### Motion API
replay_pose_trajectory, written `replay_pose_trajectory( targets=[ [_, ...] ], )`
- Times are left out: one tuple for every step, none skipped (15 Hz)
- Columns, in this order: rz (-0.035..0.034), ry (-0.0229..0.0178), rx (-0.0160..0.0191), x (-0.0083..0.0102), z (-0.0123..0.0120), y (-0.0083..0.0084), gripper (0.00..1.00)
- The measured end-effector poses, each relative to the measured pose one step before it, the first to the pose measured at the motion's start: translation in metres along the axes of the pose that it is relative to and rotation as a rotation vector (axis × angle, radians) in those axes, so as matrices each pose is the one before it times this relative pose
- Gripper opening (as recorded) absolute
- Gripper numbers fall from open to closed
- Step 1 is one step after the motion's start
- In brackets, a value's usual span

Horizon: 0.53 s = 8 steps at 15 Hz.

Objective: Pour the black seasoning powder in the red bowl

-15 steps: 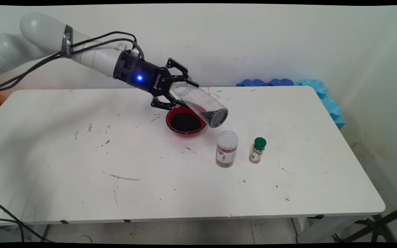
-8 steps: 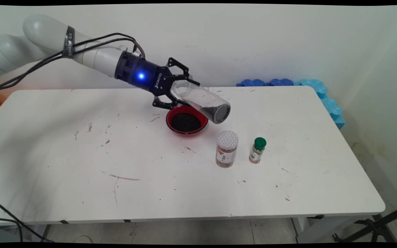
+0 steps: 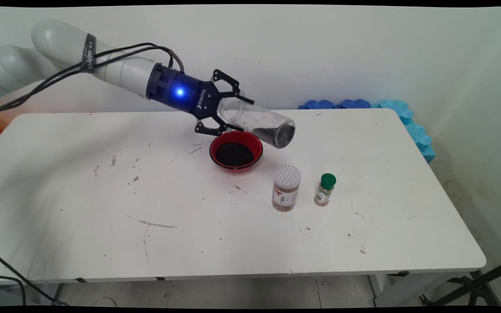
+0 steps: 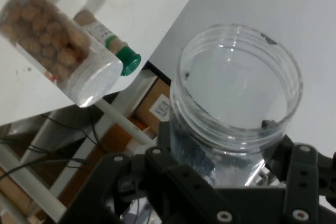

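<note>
Wide open room is seen on the white table (image 3: 81, 208): the whole left half and the near strip are bare but for scuffs and specks. Things are clustered right of centre, well clear of every edge; blue foam pieces (image 3: 363, 105) are lined along the far right edge and corner.

The gripper (image 3: 229, 109) is held in the air above the far rim of the red bowl (image 3: 236, 152), its jaws clamped on a clear plastic jar (image 3: 257, 123) near the open mouth (image 4: 236, 80). The jar is tipped nearly level, base end pointed right and slightly down, a small heap of dark grains settled at the base. The bowl is filled with the same dark grains.

Compared with a second ago, the jar is raised and tilted closer to level; more of the bowl is uncovered.

Just near-right of the bowl, a white-lidded jar (image 3: 286, 188) of brown lumps and a small green-capped bottle (image 3: 325, 189) are stood upright, side by side, apart.
</note>
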Motion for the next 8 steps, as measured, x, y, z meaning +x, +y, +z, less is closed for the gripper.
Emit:
replay_pose_trajectory(
  targets=[
    [-0.01329, -0.00219, -0.00421, 0.00042, -0.00025, -0.00009, 0.0],
    [-0.00847, -0.00101, -0.00265, 0.00033, -0.00022, -0.00011, 0.0],
    [-0.01253, -0.00181, -0.00403, 0.00035, -0.00024, -0.00005, 0.0],
    [-0.01341, -0.00112, -0.00494, 0.00042, -0.00026, -0.00002, 0.0],
    [-0.01678, -0.00135, -0.00622, 0.00048, -0.00022, 0.00006, 0.0],
    [-0.0123, -0.00086, -0.00448, 0.00036, -0.00013, 0.00006, 0.0],
    [-0.00795, -0.00046, -0.00306, 0.00022, -0.00016, -0.00002, 0.0],
    [-0.01112, -0.00056, -0.00388, 0.00037, -0.00011, -0.00005, 0.0]
  ],
)
